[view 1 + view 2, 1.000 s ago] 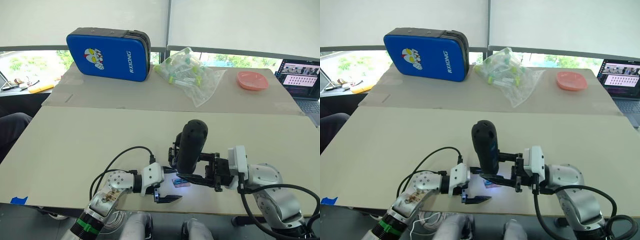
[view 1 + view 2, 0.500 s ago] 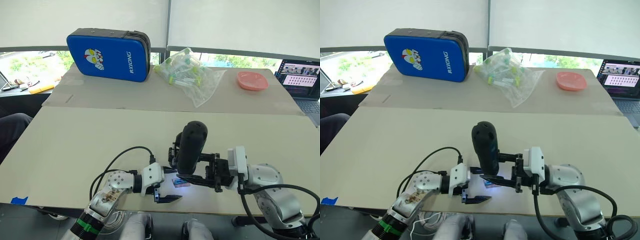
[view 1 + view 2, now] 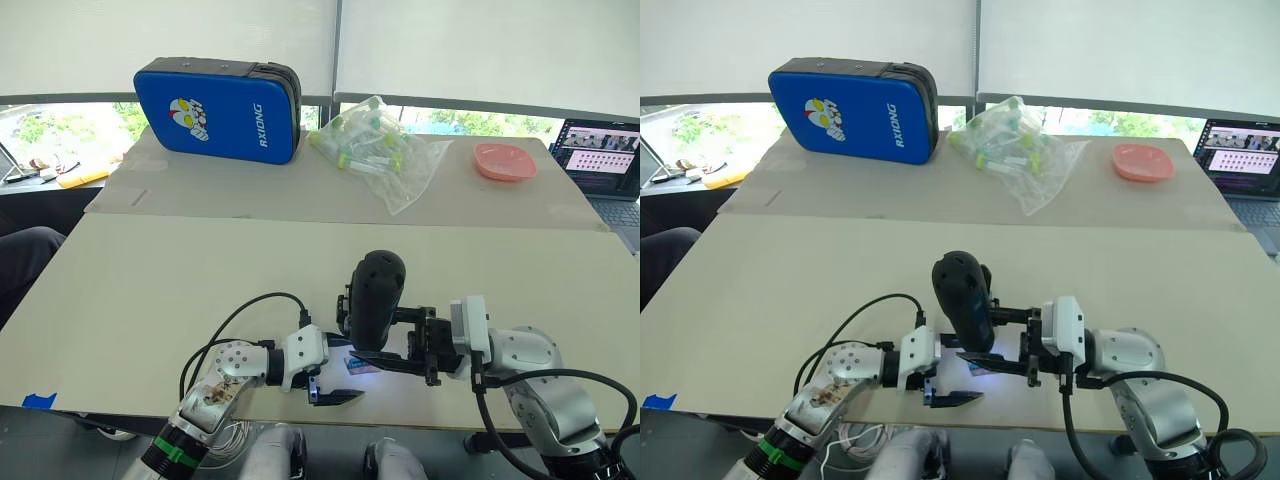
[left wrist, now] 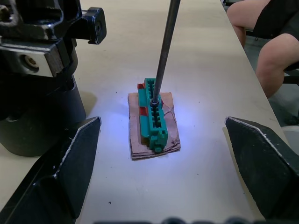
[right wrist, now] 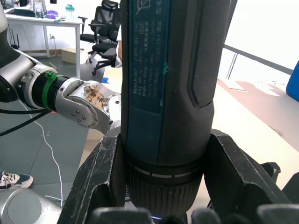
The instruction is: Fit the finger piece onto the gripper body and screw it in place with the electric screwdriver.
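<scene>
Behind the desk [image 3: 150, 290] we see white window blinds, and on a second surface farther back there are a blue case [image 3: 218, 96], a clear bag of small tubes [image 3: 385, 150] and a pink dish [image 3: 505, 160]. At the far right edge a laptop [image 3: 605, 160] shows.

Our right hand [image 3: 392, 352] is clenched around the electric screwdriver [image 3: 375, 300]; in the right wrist view its two fingers [image 5: 100, 186] press on both sides of the thick black barrel. The screwdriver stands almost upright over the near part of the desk, slightly tilted. In the left wrist view its thin metal bit [image 4: 164, 46] comes down and its tip touches the top of a small green and brown block [image 4: 154, 119], which lies flat on the desk in a patch of bluish light.

Our left hand [image 4: 163, 154] is released, with its fingers [image 4: 56, 177] spread wide on either side of the block, not touching it. The gripper body [image 4: 37, 70] is held above the desk just beside the block.
</scene>
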Action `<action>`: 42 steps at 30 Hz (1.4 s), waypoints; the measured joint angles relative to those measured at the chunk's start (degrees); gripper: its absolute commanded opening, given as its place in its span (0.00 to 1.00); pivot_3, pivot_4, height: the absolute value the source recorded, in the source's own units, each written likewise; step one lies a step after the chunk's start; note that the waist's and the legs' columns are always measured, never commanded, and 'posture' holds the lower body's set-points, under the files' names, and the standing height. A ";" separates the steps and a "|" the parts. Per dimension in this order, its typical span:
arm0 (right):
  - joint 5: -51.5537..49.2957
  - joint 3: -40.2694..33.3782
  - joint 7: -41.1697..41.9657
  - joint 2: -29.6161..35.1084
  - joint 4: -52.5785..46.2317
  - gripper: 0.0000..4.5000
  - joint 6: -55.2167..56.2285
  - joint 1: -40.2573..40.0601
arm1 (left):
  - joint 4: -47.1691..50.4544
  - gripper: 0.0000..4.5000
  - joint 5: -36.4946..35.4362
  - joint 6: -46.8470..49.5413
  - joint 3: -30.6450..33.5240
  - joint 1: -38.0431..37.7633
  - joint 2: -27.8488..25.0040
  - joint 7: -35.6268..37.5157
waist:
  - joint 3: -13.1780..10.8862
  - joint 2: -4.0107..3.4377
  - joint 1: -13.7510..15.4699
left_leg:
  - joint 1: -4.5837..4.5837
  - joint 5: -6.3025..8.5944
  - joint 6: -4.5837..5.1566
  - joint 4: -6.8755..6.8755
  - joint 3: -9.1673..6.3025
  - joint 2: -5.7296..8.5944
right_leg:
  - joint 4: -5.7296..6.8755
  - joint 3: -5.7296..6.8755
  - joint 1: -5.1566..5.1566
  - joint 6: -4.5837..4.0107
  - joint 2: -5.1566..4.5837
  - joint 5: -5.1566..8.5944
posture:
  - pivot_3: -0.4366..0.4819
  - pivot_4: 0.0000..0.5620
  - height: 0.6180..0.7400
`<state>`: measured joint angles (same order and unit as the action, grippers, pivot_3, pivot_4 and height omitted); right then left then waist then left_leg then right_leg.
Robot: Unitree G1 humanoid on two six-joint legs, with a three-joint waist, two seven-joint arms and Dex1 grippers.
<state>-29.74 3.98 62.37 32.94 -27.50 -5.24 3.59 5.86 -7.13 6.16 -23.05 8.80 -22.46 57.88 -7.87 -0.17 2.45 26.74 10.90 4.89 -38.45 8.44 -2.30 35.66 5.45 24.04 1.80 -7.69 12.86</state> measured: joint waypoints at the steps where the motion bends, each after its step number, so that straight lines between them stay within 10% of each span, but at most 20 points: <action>1: -0.03 0.00 0.01 0.02 0.00 0.42 -0.05 0.06 | -0.03 1.00 -0.01 -0.05 0.01 0.00 0.01 0.01 | 0.00 0.00 0.00 | 0.00 0.00 0.00 0.00 0.00 0.00 | 0.00 0.00 0.00 0.00 0.00 0.00 | 0.48 0.27 1.00; 42: -16.09 -9.21 -2.56 6.97 -7.95 0.42 -10.97 5.17 | -2.38 1.00 -16.69 -3.55 14.26 -0.03 -5.81 9.32 | -0.07 0.06 -1.03 | 0.05 -0.04 -0.06 0.01 0.00 -0.18 | 0.11 0.02 0.12 -0.13 0.15 0.08 | 0.48 0.27 1.00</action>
<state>-45.83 -5.22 59.81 39.91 -35.45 -16.21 8.76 3.48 -23.82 2.62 -8.79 8.77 -28.26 67.20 -7.94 -0.11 1.42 26.79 10.87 4.83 -38.44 8.44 -2.48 35.77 5.47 24.16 1.66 -7.54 12.94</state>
